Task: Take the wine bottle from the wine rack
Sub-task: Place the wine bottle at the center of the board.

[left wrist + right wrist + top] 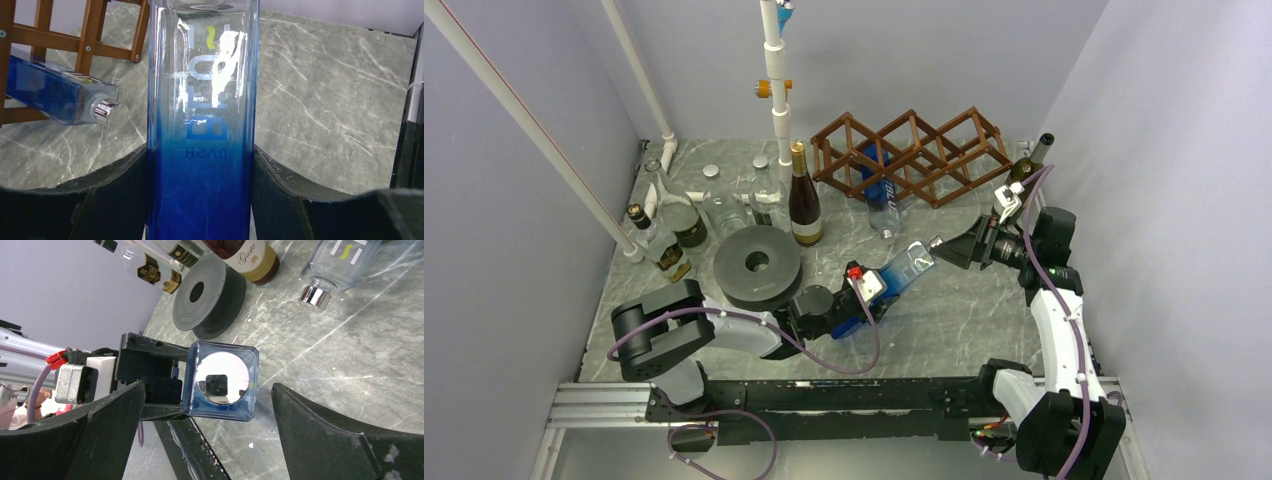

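Observation:
The brown wooden wine rack (924, 150) stands at the back of the table. My left gripper (864, 300) is shut on the lower part of a square blue-to-clear bottle (902, 272) and holds it tilted above the table, in front of the rack. In the left wrist view both fingers press the bottle (202, 125). My right gripper (939, 248) is open at the bottle's cap end. In the right wrist view the bottle's end (222, 380) shows between the spread fingers (100, 430), untouched. A second blue bottle (879, 190) lies in a rack cell, neck sticking out.
A black spool (757, 265) lies left of centre. A dark wine bottle (804, 195) stands upright behind it. Several glass bottles (674, 215) crowd the back left. A green bottle (1029, 160) stands at the back right. A white pipe post (776, 90) rises at the back.

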Tool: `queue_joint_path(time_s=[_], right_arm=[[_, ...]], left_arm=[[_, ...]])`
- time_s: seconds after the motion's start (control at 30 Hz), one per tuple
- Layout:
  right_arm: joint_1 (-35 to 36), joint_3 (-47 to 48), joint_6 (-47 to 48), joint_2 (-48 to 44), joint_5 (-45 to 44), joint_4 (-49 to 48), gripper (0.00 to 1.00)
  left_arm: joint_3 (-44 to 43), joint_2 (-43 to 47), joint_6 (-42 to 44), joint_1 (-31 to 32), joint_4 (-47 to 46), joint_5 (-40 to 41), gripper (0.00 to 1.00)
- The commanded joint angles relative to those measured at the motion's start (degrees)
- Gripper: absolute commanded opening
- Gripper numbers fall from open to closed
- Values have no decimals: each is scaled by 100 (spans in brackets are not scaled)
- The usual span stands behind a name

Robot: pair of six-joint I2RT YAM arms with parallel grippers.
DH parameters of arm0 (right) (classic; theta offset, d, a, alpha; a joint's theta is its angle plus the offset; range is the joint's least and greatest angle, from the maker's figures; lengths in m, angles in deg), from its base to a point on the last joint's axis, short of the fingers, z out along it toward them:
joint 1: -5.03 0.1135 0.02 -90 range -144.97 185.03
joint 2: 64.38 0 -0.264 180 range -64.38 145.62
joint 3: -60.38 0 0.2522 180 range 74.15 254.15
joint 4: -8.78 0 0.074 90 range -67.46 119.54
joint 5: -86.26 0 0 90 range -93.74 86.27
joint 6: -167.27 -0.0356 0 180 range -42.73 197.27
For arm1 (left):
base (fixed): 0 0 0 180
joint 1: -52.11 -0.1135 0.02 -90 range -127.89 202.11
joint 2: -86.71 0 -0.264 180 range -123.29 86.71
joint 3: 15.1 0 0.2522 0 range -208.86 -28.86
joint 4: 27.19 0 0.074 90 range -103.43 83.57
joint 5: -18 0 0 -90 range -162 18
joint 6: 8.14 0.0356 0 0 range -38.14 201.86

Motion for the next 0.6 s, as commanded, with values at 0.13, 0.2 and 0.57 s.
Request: queue_joint_path(time_s=[0.13,0.2,0.57], right_arm=[[36,-265,-553,107,-34,-789,100],[133,-261,-528,199,-42,-808,100],[849,-225,-342,555,-111,-893,100]], left_arm=[[-264,452,212,135,-1417,234,0],[-315,428,212,144,-1426,205,0],[-596,245,203,230,-1471,167,0]])
